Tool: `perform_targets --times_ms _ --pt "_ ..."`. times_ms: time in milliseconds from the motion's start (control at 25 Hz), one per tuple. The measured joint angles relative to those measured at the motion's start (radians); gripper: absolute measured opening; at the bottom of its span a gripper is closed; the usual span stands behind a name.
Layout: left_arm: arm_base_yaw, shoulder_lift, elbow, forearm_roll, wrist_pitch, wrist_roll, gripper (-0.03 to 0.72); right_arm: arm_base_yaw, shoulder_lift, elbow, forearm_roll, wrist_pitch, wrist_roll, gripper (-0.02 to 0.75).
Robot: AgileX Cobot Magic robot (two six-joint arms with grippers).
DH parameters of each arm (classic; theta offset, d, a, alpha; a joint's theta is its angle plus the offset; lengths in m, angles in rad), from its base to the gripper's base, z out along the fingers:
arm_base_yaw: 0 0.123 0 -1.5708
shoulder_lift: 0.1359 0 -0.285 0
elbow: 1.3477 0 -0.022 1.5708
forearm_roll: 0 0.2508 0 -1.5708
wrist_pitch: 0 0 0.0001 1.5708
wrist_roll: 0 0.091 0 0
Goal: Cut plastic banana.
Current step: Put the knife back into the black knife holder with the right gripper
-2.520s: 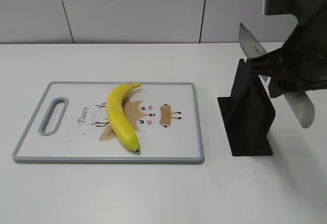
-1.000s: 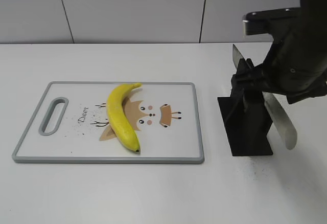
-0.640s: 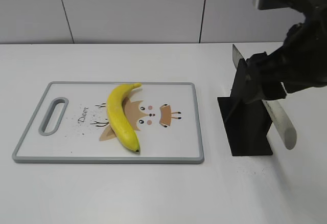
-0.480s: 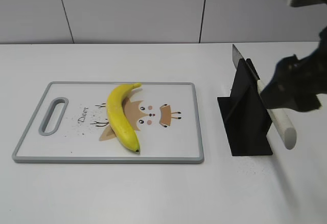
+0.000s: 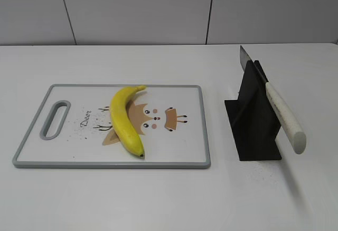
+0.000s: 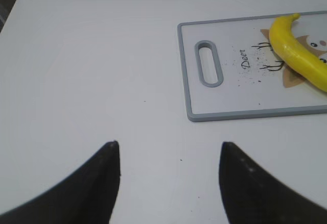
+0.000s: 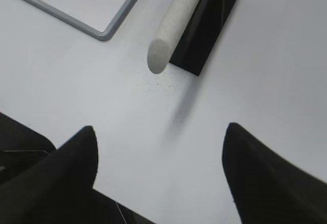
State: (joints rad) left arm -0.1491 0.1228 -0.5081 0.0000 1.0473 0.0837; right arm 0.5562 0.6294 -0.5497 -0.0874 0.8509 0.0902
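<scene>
A white cutting board with a grey rim, handle slot and cartoon deer print lies flat on a white table. To its right, a black knife stand holds a knife slanted, pale handle lowest.

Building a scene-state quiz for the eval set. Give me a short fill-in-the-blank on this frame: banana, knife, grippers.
1. The plastic banana lies whole on the ____ board.
2. The knife rests in the black ____, handle end towards the camera.
3. The left gripper and right gripper both have their jaws ____ and hold nothing.

Missing words: cutting; stand; open
</scene>
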Motion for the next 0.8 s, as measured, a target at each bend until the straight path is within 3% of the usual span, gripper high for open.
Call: perform_targets --times_ms 520,800 --pt "0.000 -0.011 0.000 0.000 0.000 0.000 0.589 0.000 -0.534 0.132 -0.001 0.082 -0.002 0.592" --pt "0.001 -0.102 0.001 0.006 0.000 0.000 0.589 0.000 -0.634 0.132 0.008 0.093 -0.030 0.592"
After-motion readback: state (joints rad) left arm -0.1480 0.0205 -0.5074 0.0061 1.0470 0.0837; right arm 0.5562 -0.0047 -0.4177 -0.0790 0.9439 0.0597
